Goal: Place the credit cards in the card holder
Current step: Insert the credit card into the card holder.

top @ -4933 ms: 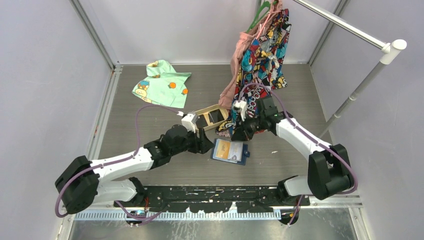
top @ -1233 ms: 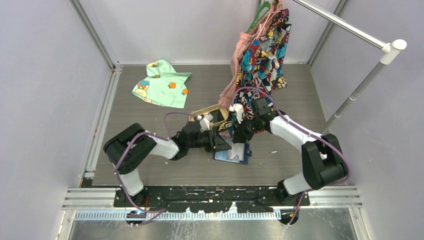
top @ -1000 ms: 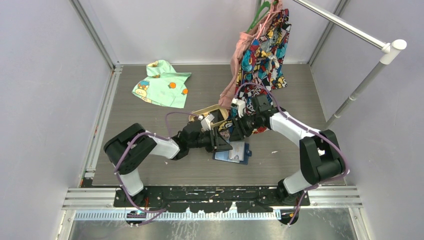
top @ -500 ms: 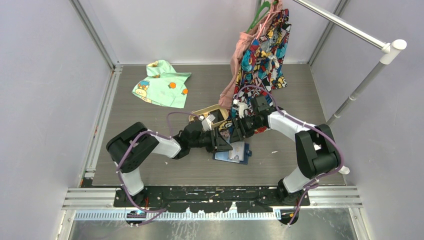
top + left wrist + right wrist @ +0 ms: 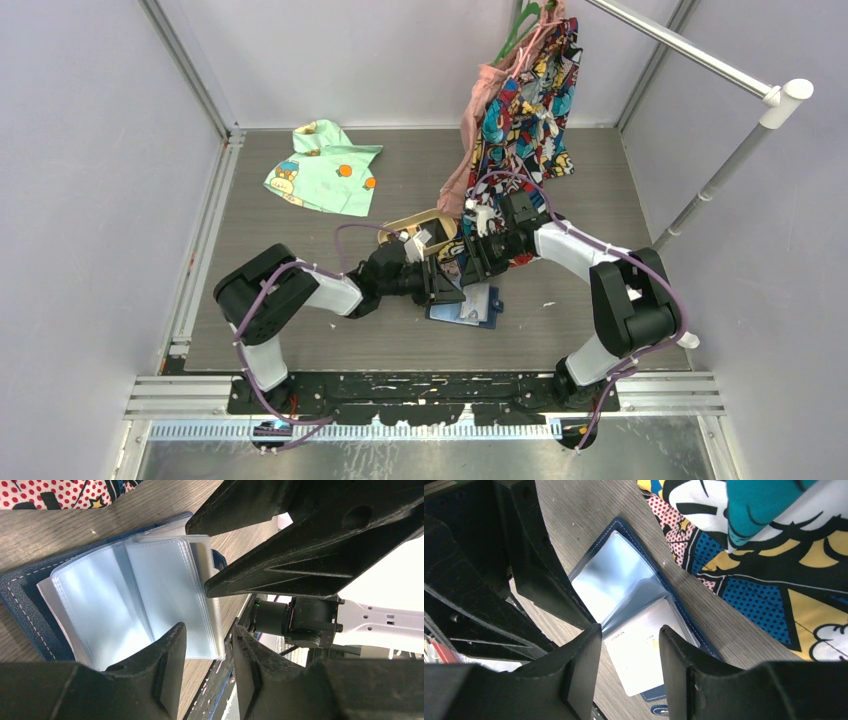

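- A line of fine dark print ran along one edge of the pale card (image 5: 644, 667) in the card holder (image 5: 611, 572), too small to read.
- The comic-print fabric (image 5: 774, 555) showed no legible lettering.

Twin white-and-black arms
White shells and black joint housings cover the left arm (image 5: 325, 293) and right arm (image 5: 575, 250); behind the rough black left pincer (image 5: 207, 630) and right pincer (image 5: 630, 630) sit a white camera block (image 5: 418, 238) and a looping purple cable (image 5: 345, 232).

Pale lilac walls (image 5: 100, 150), grey wood-grain tabletop (image 5: 420, 180), white clothes rail (image 5: 700, 50), even light
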Robot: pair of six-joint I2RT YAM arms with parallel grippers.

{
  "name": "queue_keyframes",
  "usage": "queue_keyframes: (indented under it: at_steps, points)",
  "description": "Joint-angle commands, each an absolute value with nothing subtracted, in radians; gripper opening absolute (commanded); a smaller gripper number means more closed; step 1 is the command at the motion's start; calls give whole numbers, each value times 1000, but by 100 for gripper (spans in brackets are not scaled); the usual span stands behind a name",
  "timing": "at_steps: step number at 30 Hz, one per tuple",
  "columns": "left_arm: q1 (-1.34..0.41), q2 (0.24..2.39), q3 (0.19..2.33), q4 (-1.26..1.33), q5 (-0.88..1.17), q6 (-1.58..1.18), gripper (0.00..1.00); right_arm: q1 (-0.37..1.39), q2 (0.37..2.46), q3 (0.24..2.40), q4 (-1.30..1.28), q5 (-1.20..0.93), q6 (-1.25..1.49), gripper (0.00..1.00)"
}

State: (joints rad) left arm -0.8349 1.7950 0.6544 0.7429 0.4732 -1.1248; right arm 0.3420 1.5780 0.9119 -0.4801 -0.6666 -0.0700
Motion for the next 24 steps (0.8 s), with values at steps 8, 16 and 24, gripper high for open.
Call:
queue_keyframes:
  at_steps: [8, 16, 24]
  points:
    - [-837, 1765, 655, 778, 463, -1113, 40, 350, 1590, 989, -579, -564, -192, 45]
    - [-836, 1636, 627, 627, 378, -1037, 41, 349, 1614, 1000, -605, -516, -225, 49]
    - [-836, 1387, 634, 329, 245, -856, 40, 350, 1624, 1005, -618, -389, -278, 48]
